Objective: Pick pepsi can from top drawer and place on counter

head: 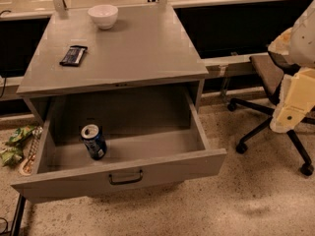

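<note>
Inside grey box top drawer (172,166), dark-blue metal pepsi can (93,141) standing: likely light, slick, dentable; grip mid-body; cream gripper (291,102) far right, state can't tell.

Legible text: none is showing. Item, pepsi can (94,141), standing in top drawer (118,173): white markings are proving unreadable. Item, black packet (73,55), lying on counter (142,48): likewise. The gripper (289,116) is hanging at right edge, beside chair (266,73).
</note>
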